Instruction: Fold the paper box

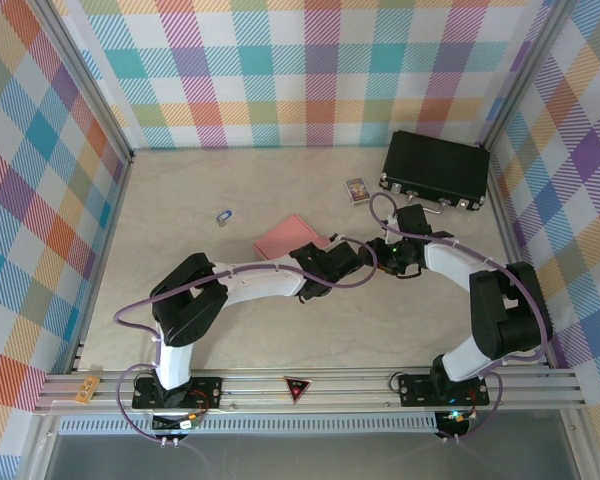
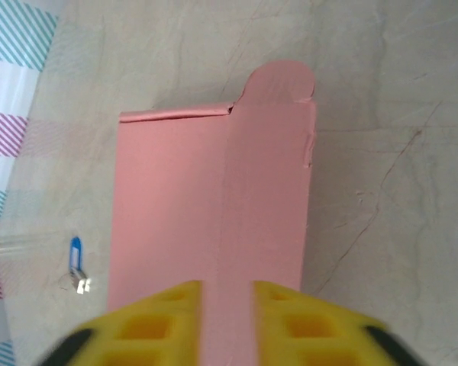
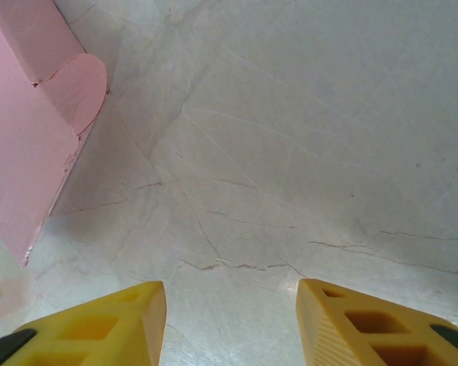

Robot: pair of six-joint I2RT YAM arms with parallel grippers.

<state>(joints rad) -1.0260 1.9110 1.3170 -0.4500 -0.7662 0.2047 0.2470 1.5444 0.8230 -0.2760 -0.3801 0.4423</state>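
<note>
The paper box is a flat salmon-pink piece lying on the table in the middle of the top view. In the left wrist view the paper box stretches away from me, with a lengthwise crease and a rounded flap at its far right corner. My left gripper is low over the box's near end. Its yellow fingers straddle the crease with a narrow gap, and I cannot tell whether they touch it. My right gripper stands open over bare table just right of the box. Both grippers meet near the box's right corner.
A black hard case sits at the back right with a small printed card beside it. A small blue clip lies left of the box, seen also in the left wrist view as a blue clip. Plaid walls enclose the table.
</note>
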